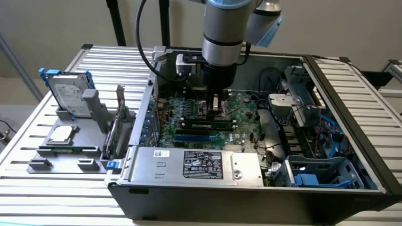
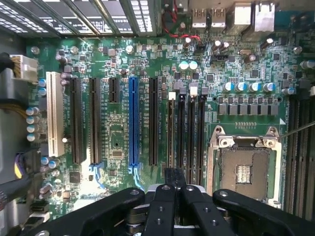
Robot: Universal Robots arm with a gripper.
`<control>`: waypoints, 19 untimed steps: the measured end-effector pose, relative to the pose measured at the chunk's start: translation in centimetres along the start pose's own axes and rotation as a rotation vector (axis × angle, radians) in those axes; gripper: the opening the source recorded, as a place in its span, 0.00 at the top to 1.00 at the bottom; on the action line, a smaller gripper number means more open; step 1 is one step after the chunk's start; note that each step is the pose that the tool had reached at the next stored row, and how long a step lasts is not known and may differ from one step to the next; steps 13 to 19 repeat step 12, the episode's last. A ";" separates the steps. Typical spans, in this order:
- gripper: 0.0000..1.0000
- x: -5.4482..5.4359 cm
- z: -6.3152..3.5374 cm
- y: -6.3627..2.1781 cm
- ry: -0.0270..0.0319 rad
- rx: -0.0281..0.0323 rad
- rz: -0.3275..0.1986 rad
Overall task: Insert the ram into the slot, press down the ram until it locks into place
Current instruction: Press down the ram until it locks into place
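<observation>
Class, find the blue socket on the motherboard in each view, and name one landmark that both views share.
Exterior view: the blue socket lies on the motherboard, just beyond the silver labelled box.
Wrist view: the blue socket runs between parallel black sockets.
Shared landmark: the gripper, seen close up in the wrist view.

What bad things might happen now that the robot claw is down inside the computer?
The black memory slots sit side by side and look alike, so the gripper might come down on the wrong one or between two. The open CPU socket lies right beside them, so a sideways slip might bump it.
</observation>
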State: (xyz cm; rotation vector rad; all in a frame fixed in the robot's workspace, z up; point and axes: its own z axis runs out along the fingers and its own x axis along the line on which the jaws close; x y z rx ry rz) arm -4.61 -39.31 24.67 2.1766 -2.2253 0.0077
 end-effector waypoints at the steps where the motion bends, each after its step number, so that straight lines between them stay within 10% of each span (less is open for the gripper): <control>1: 0.90 0.0 -0.28 0.01 -0.0003 -0.0003 0.000; 19: 0.90 0.0 -0.60 0.01 -0.0016 -0.0009 0.000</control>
